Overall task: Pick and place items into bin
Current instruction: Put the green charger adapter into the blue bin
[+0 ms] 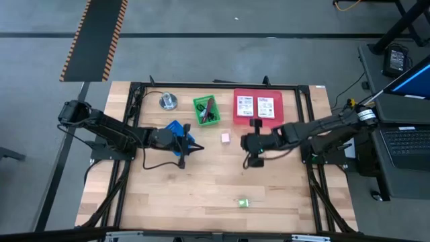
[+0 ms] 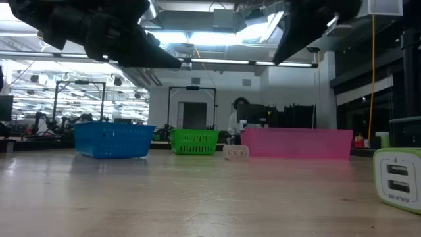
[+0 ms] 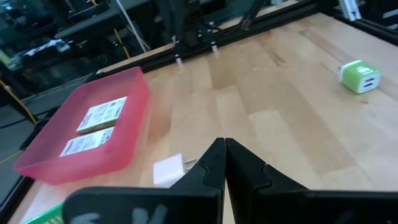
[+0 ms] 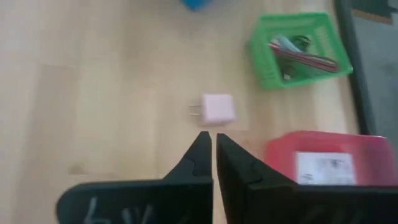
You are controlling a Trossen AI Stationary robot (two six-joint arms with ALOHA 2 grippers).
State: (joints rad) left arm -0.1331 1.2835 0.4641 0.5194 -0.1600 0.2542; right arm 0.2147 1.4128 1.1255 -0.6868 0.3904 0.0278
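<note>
High view: I read the pink cube [image 1: 226, 137] lying loose on the surface [image 1: 201, 195] between the two arms, just off the corner of the pink bin [image 1: 258, 106]. The right gripper [image 1: 246, 143] sits just beside it on its right; the left gripper [image 1: 196, 148] is somewhat farther off, so I judge the right arm the nearer one for this pick. The green block [image 1: 242, 202] lies well apart, near the front edge. Low view: both arms hang above the surface; the cube [image 2: 235, 152] rests beside the pink bin [image 2: 296, 143]. Left wrist view: its fingers [image 3: 214, 163] are clenched on nothing. Right wrist view: the fingers [image 4: 200, 157] are pressed together, empty, with the cube [image 4: 217, 109] directly ahead of the tips and apart from them. The cube's prongs point sideways, across the finger line, so its long axis runs crosswise to the approach.
</note>
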